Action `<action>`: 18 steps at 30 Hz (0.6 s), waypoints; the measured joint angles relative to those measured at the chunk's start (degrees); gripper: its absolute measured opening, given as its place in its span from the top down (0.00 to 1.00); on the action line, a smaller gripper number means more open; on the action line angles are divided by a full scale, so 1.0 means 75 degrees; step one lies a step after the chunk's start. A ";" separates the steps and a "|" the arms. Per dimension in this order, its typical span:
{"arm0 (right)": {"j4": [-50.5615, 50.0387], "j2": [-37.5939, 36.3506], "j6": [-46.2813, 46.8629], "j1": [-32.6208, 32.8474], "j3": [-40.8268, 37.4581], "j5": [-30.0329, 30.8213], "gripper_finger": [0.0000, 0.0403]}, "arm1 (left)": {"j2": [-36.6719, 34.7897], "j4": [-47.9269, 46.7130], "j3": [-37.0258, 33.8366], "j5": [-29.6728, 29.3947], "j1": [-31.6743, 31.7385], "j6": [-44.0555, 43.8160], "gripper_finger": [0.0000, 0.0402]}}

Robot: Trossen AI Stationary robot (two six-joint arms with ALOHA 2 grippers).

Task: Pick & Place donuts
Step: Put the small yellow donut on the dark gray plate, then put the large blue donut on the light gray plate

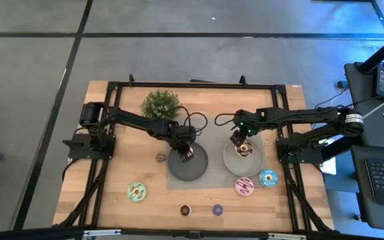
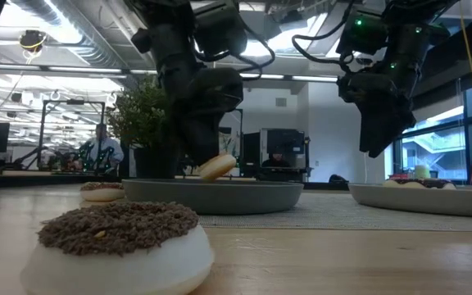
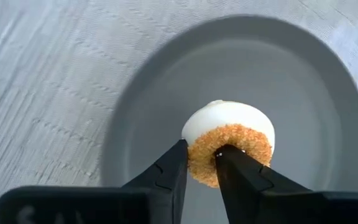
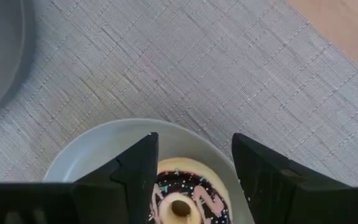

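Observation:
My left gripper (image 1: pixel 187 155) (image 3: pixel 201 152) is shut on a mini donut (image 3: pixel 229 121) with a white body and an orange crumb top. It holds the donut low over the dark grey plate (image 1: pixel 195 170) (image 2: pixel 211 195). My right gripper (image 1: pixel 240 141) (image 4: pixel 194 146) hangs open above the chocolate donut with sprinkles (image 4: pixel 188 196), which lies flat in the pale grey bowl (image 1: pixel 231 162). The fingers stand clear of this donut. On the wood in front lie the green (image 1: pixel 137 192), pink (image 1: pixel 245 186) and blue (image 1: pixel 268 178) donuts and three mini ones (image 1: pixel 161 157) (image 1: pixel 185 210) (image 1: pixel 217 210). My left gripper pinches the donut between its two fingers at the near part of its orange crumb side (image 3: pixel 202 163). The fingers slant down from above. The donut (image 2: pixel 217 167) hangs tilted at the fingertips, just over the plate; whether it touches the plate cannot be told.
Plate and bowl stand on a grey woven mat (image 1: pixel 209 179). A potted plant (image 1: pixel 160 105) stands at the table's far side, behind the left arm. A crumb-topped mini donut (image 2: pixel 117 242) fills the low view's foreground. A black frame (image 1: pixel 112 87) rims the table.

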 joint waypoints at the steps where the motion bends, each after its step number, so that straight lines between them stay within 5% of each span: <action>1: -0.0002 0.0000 0.0014 0.0021 0.0000 0.0001 0.49 | 0.0000 -0.0004 0.0000 -0.0029 -0.0003 0.0204 0.80; 18: 0.0041 0.0000 0.0344 0.0347 0.0000 0.0003 0.49 | 0.0000 -0.0238 -0.0029 -0.0190 0.0029 0.0054 0.66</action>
